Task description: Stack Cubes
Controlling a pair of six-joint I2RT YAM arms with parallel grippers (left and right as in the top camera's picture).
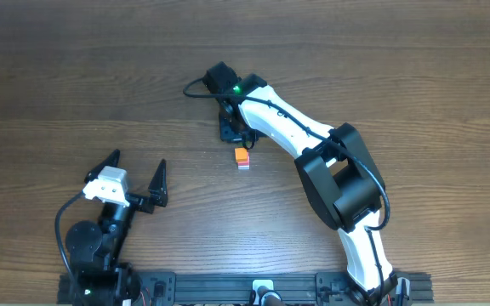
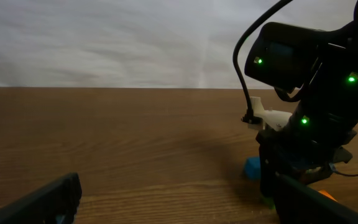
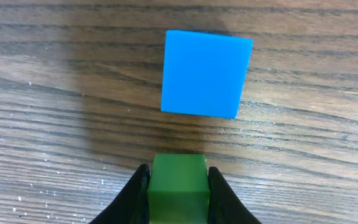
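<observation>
The right arm (image 1: pixel 283 121) wears white shells between bulky black joint housings, with a thin black cable running along it. Behind the right claw (image 3: pixel 178 177) a black block (image 2: pixel 284 53) carries green lights (image 2: pixel 259 61). The left arm (image 1: pixel 88 240) is black, with a white block (image 1: pixel 107 182) behind the left claw (image 1: pixel 139 160) and its long, tapered black fingers (image 1: pixel 159 181).

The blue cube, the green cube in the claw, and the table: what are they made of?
The blue cube: probably plastic or painted wood; even matte colour, crisp edges. The green cube: looks the same, matte and uniform. The table: wood or wood-look laminate, hard to tell; brown grain lines, slight sheen.
</observation>
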